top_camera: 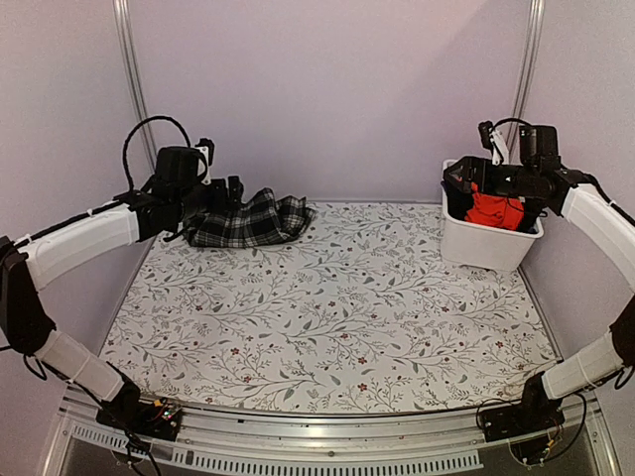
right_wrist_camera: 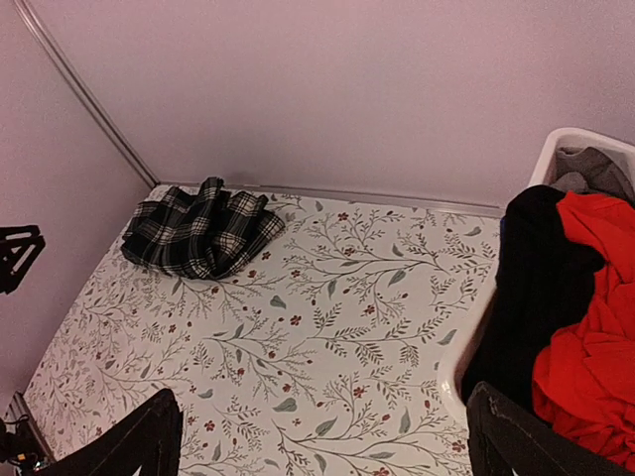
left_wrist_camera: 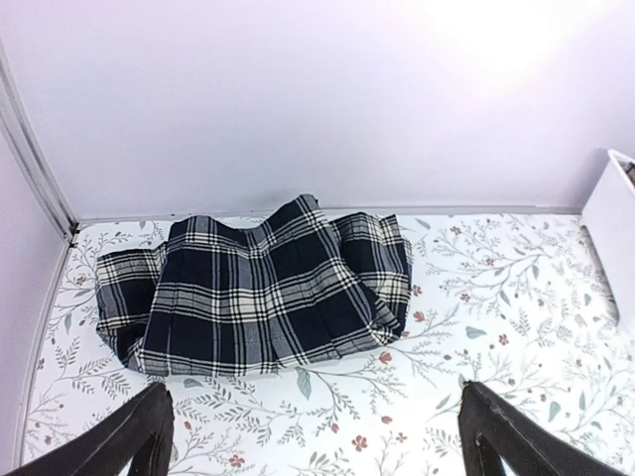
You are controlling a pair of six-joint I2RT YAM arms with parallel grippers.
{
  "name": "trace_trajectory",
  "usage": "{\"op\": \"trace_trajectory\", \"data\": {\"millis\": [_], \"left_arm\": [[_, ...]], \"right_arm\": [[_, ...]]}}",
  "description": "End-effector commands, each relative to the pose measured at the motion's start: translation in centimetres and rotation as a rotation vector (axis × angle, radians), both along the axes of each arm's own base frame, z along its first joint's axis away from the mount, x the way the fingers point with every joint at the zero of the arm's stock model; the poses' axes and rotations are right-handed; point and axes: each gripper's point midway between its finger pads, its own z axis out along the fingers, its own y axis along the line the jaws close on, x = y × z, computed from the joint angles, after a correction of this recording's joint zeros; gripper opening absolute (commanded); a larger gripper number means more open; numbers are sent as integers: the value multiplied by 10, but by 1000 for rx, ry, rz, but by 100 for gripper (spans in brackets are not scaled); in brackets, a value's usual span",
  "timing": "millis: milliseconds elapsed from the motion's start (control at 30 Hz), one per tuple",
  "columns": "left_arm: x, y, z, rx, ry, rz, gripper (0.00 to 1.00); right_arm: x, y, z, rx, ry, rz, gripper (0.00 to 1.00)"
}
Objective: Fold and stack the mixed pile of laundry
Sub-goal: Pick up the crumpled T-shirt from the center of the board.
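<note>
Laundry sits in two places. A plaid garment (left_wrist_camera: 263, 288) lies bunched on the tablecloth (top_camera: 337, 317) in the far left corner. An orange-red garment (right_wrist_camera: 590, 317), a black garment (right_wrist_camera: 541, 268) and a grey garment (right_wrist_camera: 590, 171) are heaped in the bin (top_camera: 486, 248) at the far right.

All of it looks soft, light and limp, so it will likely sag and drape from any single hold rather than keep a shape. A pinch on a hem or a corner should serve best; the plaid's near edge lies flat and open to reach.

The left gripper (left_wrist_camera: 316, 441) hovers just before the plaid, fingers spread wide with nothing between them. The right gripper (right_wrist_camera: 322, 436) hangs by the bin, fingers likewise wide apart and empty.
</note>
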Motion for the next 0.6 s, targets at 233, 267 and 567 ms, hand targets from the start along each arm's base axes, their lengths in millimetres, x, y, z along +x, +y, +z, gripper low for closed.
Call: {"op": "trace_trajectory", "data": {"millis": [233, 267, 567], "left_arm": [[-29, 15, 15, -76, -35, -3, 100], [-30, 16, 15, -79, -32, 1, 100], [-39, 21, 7, -89, -23, 14, 100]], "right_arm": [[54, -148, -68, -230, 159, -482, 99], [59, -155, -80, -251, 183, -504, 99], [94, -196, -145, -413, 306, -633, 82]]}}
